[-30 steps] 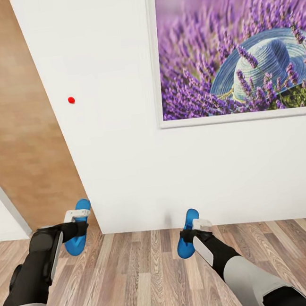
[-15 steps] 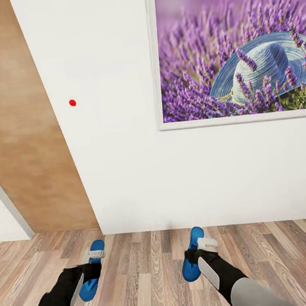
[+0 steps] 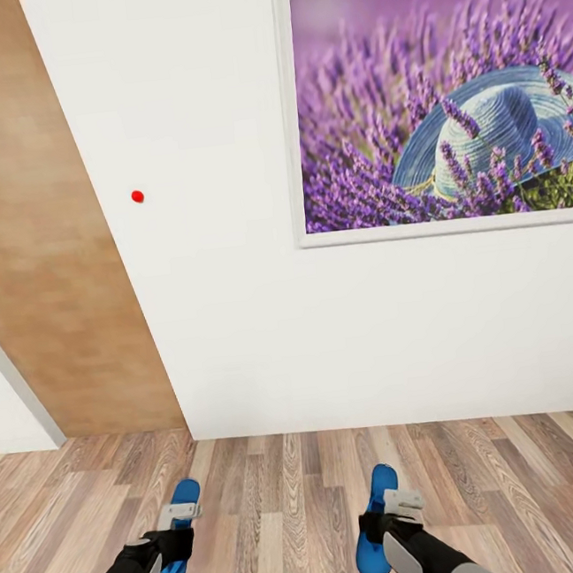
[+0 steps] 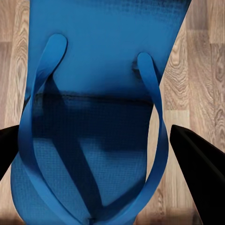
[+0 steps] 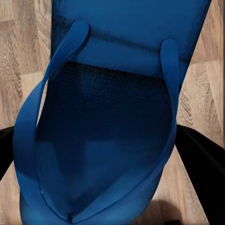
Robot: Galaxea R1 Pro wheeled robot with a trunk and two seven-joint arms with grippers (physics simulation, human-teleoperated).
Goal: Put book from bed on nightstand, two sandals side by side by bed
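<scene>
Left tool (image 3: 177,523) at 7 o'clock of the head view, pinching one blue sandal (image 3: 176,542) above the wood-plank floor (image 3: 286,518). Right tool (image 3: 396,510) at 5 o'clock, clamped on the other sandal (image 3: 374,526). Ahead at 12, white wall (image 3: 238,328); lavender picture (image 3: 438,96) at 1 o'clock.

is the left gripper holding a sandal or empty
Holding one: the left gripper is shut on a blue sandal, fingers at its sides.

sandals (image 3: 178,544) bright blue | floor (image 3: 286,518) grey-brown woodgrain | wall (image 3: 219,241) white | picture (image 3: 434,100) purple lavender
</scene>
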